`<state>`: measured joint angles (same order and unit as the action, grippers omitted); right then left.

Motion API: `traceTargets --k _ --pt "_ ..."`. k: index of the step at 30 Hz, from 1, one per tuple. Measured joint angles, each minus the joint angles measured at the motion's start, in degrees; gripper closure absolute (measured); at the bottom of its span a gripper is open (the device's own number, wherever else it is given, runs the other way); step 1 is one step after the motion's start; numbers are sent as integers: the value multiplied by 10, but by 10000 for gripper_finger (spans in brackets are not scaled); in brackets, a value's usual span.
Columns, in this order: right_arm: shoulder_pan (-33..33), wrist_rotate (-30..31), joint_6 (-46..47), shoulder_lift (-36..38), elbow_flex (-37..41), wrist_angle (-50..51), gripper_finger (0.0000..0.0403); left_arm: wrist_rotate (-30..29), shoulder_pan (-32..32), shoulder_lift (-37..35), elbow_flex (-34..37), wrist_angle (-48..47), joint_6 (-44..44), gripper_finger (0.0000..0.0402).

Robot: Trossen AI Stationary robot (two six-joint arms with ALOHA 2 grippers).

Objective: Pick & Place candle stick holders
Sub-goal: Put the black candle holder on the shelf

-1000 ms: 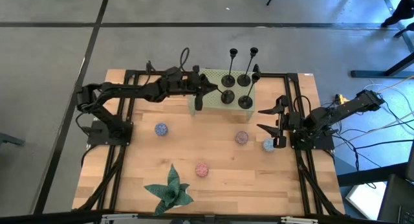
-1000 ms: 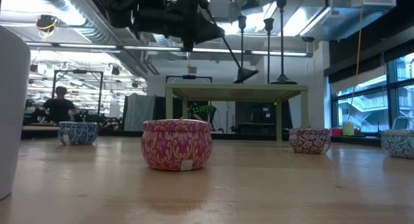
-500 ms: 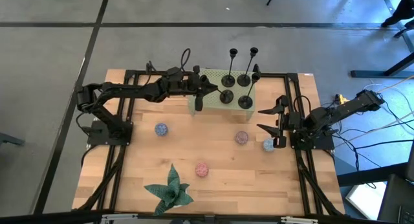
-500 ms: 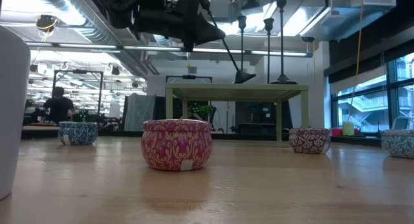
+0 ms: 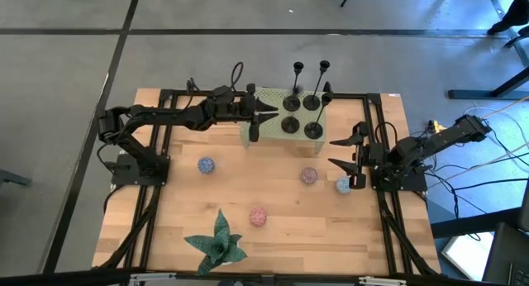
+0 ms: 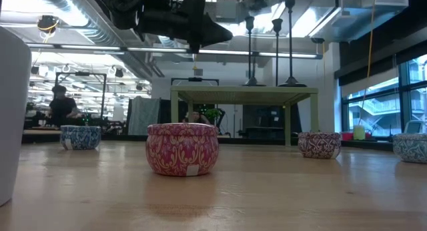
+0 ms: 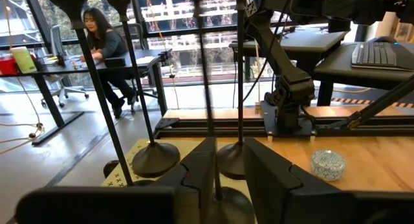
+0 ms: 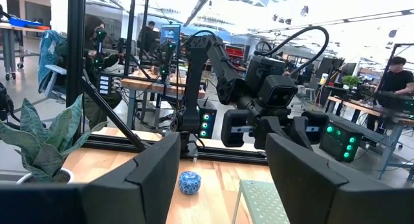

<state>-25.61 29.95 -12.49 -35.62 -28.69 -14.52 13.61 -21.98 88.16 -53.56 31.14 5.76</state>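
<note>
Several black candle stick holders stand upright by their disc bases on a low green stand at the table's far middle. The near-left holder rests on its base. Its stem shows in the gap just ahead of my left gripper. That gripper points level toward the table's right, slightly open. In the low view the stem stands apart from the fingertips. My right gripper waits open at the table's right side.
Small round tins lie on the wood: blue, pink, blue and red. A green leafy plant sits at the near edge. Black frame rails run along both sides. People sit at desks beyond the table.
My left gripper has opened a little and let go of the near-left holder. The holder leaned with its top toward the table's left, at the fingers; it has now swung upright on the stand, base flat.
</note>
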Motion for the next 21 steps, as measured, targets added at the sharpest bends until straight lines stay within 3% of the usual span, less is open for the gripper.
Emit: traceTargets --k 14,21 --pt "0 0 0 0 0 0 171 -21 0 2 0 1 0 312" --pt "0 0 0 0 0 0 171 -21 5 55 0 15 -21 313"
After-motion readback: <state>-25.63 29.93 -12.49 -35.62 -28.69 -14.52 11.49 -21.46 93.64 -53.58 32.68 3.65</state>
